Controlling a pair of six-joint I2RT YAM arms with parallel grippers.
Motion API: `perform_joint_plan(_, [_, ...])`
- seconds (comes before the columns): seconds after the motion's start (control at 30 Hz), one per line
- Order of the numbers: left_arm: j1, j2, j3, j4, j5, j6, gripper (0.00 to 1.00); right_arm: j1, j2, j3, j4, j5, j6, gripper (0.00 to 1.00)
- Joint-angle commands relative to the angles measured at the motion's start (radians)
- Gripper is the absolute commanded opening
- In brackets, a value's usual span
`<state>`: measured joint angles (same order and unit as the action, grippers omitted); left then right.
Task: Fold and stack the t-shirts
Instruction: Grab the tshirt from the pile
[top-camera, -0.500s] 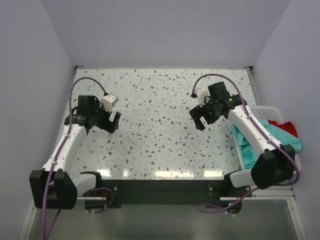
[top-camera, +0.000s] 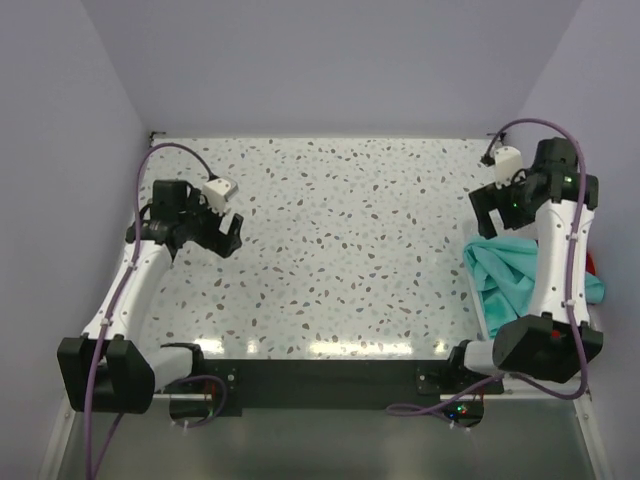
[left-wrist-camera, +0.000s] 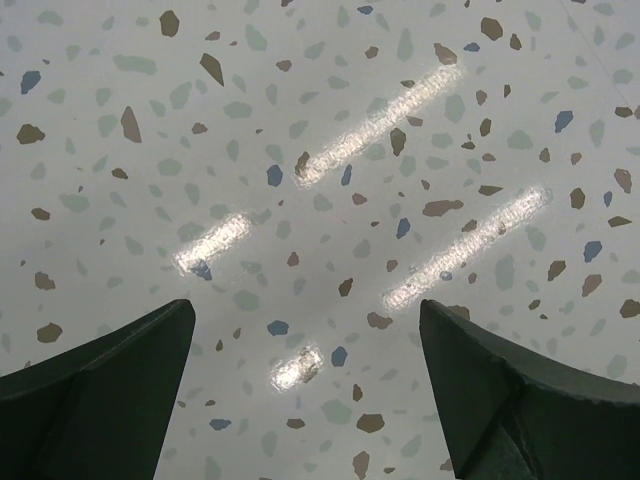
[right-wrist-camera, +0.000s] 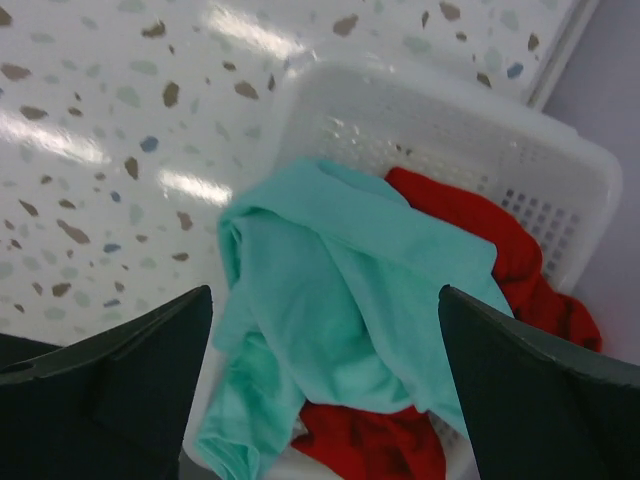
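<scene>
A teal-green t-shirt lies crumpled on top of a bright red t-shirt in a white slatted basket at the table's right edge. Part of the teal shirt hangs over the basket's near rim. In the top view the teal shirt shows, and only a sliver of the red one beside the right arm. My right gripper is open and empty, above the basket and apart from the shirts; it also shows in the top view. My left gripper is open and empty over bare tabletop at the left.
The speckled terrazzo table is enclosed by pale walls at the back and both sides. The basket sits against the right wall. The right arm's links stand over the basket's near side.
My right arm has swung from the table's middle right to above the basket. My left gripper has shifted slightly up and back.
</scene>
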<state>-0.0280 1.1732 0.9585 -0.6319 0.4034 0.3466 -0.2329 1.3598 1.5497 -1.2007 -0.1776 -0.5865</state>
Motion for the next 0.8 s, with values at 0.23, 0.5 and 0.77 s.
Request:
perform_joint_plan(0.23, [-0.009,0.049,0.062,-0.025,0.054,0.022,1.00,-0.250,0.105,-0.137,-0.062,0.058,-0.280,0.99])
perform_joint_plan(0.5, [-0.010,0.054,0.054,-0.019,0.049,0.012,1.00,-0.250,0.168,-0.244,0.023,0.064,-0.274,0.99])
perform_joint_plan(0.77, [-0.010,0.062,0.045,-0.005,0.060,0.006,1.00,-0.250,0.168,-0.257,0.006,0.061,-0.280,0.53])
